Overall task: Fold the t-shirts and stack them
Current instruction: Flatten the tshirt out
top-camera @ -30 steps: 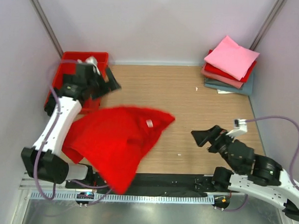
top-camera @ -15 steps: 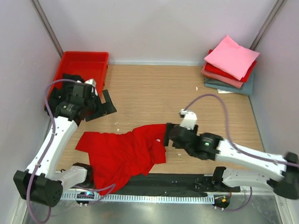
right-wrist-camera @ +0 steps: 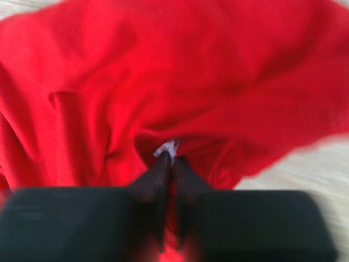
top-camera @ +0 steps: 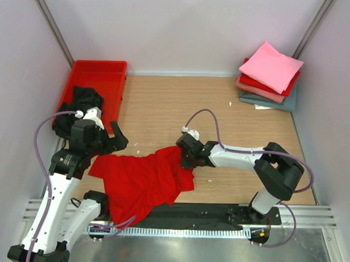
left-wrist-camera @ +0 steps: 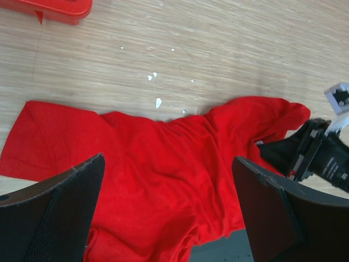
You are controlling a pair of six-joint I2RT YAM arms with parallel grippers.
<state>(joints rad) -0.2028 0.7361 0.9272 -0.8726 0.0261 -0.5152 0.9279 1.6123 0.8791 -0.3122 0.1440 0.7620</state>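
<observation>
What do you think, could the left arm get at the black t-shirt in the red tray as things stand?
Probably yes: the black t-shirt lies uncovered in the red tray, close beside the left pincer, which stands open, though it faces the red t-shirt and must turn.

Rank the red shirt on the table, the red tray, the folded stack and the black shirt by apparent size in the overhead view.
1. red shirt
2. red tray and folded stack, too alike to separate
3. black shirt, lying in the tray
</observation>
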